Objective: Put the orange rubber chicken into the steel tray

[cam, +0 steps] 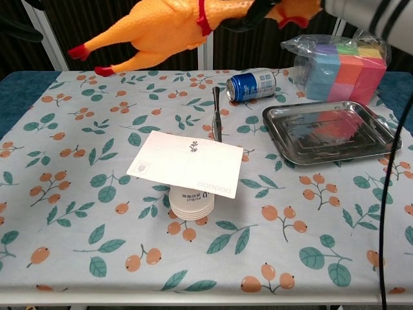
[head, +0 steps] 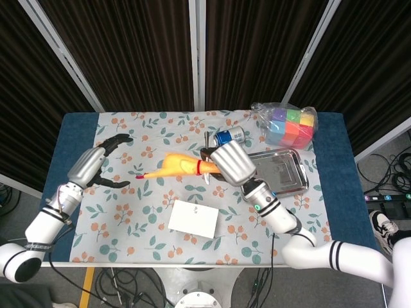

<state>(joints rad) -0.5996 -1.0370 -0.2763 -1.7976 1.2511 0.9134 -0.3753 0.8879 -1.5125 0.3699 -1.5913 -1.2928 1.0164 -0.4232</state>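
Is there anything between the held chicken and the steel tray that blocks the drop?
Nothing visible does. The right hand holds the rubber chicken raised above the table, and the steel tray sits open and empty.

A robot lab or test cell. Black curtains [head: 257,51] on metal frame posts close off twelve o'clock. Loose cables [head: 385,173] trail on the floor at three o'clock.

We see the orange rubber chicken [head: 180,165] lifted above the table, stretched sideways, red feet pointing left. The shiny rectangular steel tray [cam: 381,131] lies flat at the table's right.
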